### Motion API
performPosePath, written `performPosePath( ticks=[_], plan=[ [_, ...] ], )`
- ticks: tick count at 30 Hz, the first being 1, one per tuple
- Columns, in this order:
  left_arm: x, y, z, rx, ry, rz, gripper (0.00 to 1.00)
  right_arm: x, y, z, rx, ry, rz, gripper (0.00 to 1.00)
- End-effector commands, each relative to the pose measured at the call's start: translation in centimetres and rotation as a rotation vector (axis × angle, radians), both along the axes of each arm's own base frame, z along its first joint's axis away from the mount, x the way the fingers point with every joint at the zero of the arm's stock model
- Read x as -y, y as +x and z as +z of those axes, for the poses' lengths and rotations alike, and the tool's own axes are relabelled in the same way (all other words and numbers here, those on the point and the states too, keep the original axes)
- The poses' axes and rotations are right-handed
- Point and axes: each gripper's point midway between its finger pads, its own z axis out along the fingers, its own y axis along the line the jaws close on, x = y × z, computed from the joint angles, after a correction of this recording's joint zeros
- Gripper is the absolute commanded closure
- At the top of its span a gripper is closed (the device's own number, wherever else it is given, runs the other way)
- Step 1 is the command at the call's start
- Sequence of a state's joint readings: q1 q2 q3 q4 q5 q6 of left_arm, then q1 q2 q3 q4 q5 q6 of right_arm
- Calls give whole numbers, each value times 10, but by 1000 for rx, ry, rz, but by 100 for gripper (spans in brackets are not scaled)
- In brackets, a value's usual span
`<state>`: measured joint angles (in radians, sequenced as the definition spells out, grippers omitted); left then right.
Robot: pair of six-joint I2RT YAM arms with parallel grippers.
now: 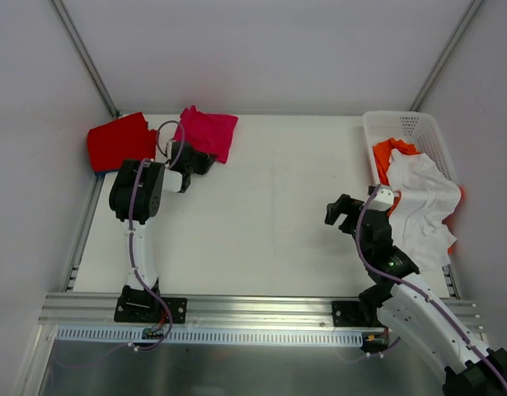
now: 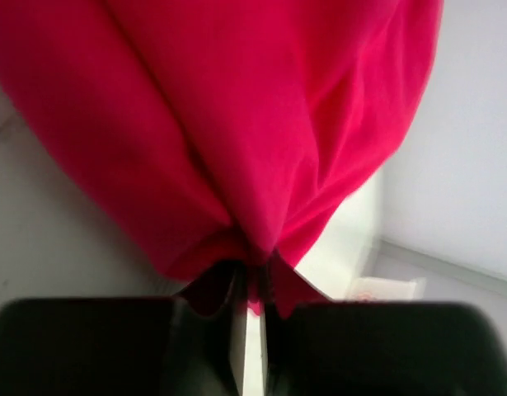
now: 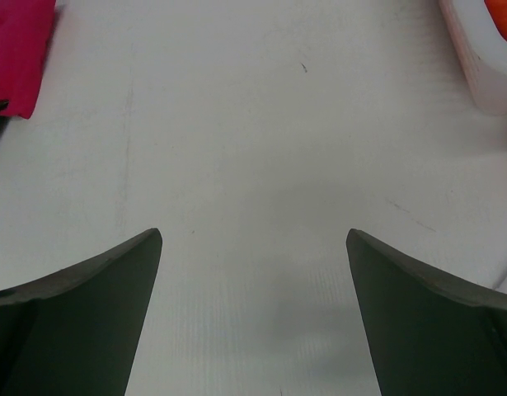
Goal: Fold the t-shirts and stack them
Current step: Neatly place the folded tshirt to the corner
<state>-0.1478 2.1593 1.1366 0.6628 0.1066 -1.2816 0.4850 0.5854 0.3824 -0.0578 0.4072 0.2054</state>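
A robot lab: white enclosure walls (image 1: 261,49), aluminium mounting rail (image 1: 261,312).

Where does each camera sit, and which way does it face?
Top external: above and behind the arms, looking down on the table; the left arm, right arm, left tool and right tool all show.
Left wrist: on the left arm, facing the crimson-pink t-shirt close up; its dark fingers pinch the cloth.
Right wrist: on the right arm, facing across bare table toward the far side; its spread fingers show.
Shared: the crimson-pink t-shirt appears in all three; the basket in top and right wrist.
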Motion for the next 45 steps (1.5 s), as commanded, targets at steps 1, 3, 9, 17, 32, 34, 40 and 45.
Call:
performPosePath(
  ticks=[1, 3, 9, 17, 32, 34, 40, 45],
  plan=[
    [0, -23, -47, -135, -57, -55, 100, -1, 4, 24, 63, 24, -5, 0],
    [3, -21, -50, -144, -53, -101, 100, 0, 3, 25, 67, 28, -7, 1],
    [58, -9, -6, -93, 152, -477, 100, -1, 1, 25, 74, 55, -10, 1],
    [129, -70, 84, 20, 232, -1061, 100, -7, 2, 27, 94, 119, -1, 1],
    [16, -76, 161, 75, 545, -834, 100, -16, 1, 29, 97, 146, 39, 1],
    [-7, -71, 161, 58, 602, -789, 100, -13, 0, 29, 104, 138, 32, 0],
    [-44, -55, 124, -17, 646, -773, 100, -20, 3, 31, 99, 138, 59, 0],
    [-54, -34, 98, -53, 606, -767, 100, -30, 5, 42, 82, 146, 104, 1]
  ],
)
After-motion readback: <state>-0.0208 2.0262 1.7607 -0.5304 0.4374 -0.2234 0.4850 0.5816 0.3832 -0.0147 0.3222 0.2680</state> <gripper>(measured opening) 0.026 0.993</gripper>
